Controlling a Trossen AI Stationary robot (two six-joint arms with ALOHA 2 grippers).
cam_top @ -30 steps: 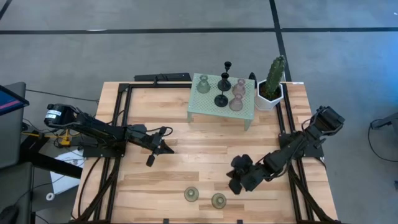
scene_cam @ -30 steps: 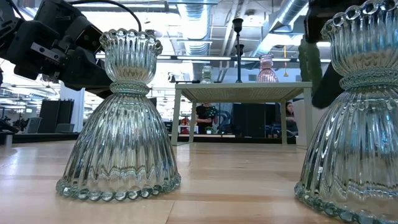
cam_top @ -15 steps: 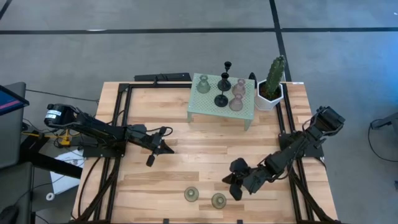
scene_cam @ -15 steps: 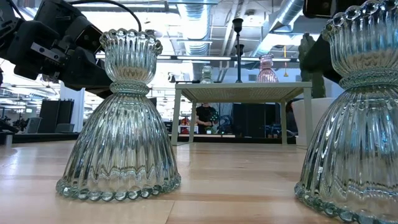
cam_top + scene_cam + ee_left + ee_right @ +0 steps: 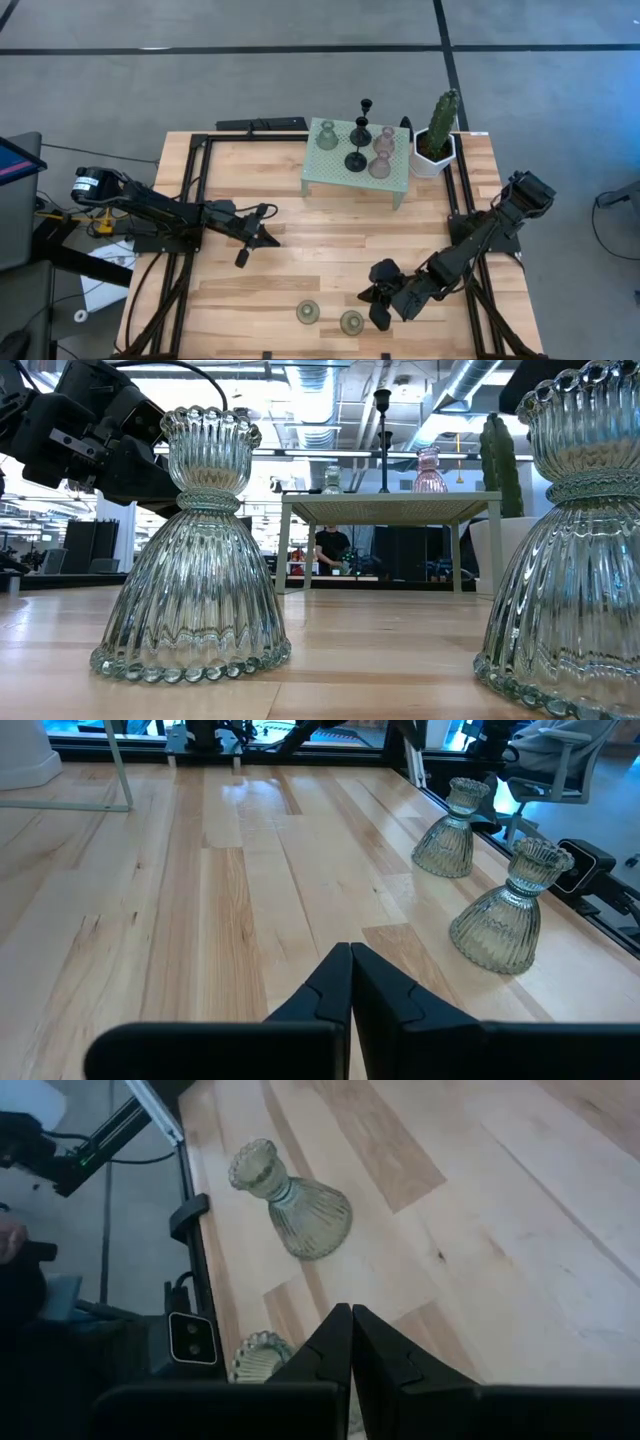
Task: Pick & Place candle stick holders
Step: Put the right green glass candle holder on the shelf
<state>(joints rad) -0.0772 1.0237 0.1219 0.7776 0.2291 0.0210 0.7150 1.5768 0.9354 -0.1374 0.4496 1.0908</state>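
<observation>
Two pale green bell-shaped glass holders (image 5: pixel 307 313) (image 5: pixel 351 322) stand upright on their bases near the table's front edge; they loom large in the low view (image 5: pixel 195 560) (image 5: pixel 572 560). On the mint stand (image 5: pixel 398 180) at the far side stand a third pale green holder (image 5: pixel 327 135), two black thin-stemmed ones (image 5: pixel 361 135) (image 5: pixel 355 160) and two pinkish ones (image 5: pixel 384 140) (image 5: pixel 379 165). My right gripper (image 5: pixel 372 300) (image 5: pixel 350 1320) is shut and empty, just right of and beyond the nearer green holder (image 5: pixel 262 1355). My left gripper (image 5: pixel 268 238) (image 5: pixel 350 960) is shut and empty at mid-table left.
A green cactus in a white pot (image 5: pixel 438 135) stands right of the stand. Black frame rails (image 5: pixel 190 200) run along the table's left and right sides. Bare wood lies between the stand and the two front holders. A person (image 5: pixel 328 550) shows in the room behind.
My right gripper has gone toward the table's near edge and a little left, closer to the two green holders at the front. The holders have not moved.
</observation>
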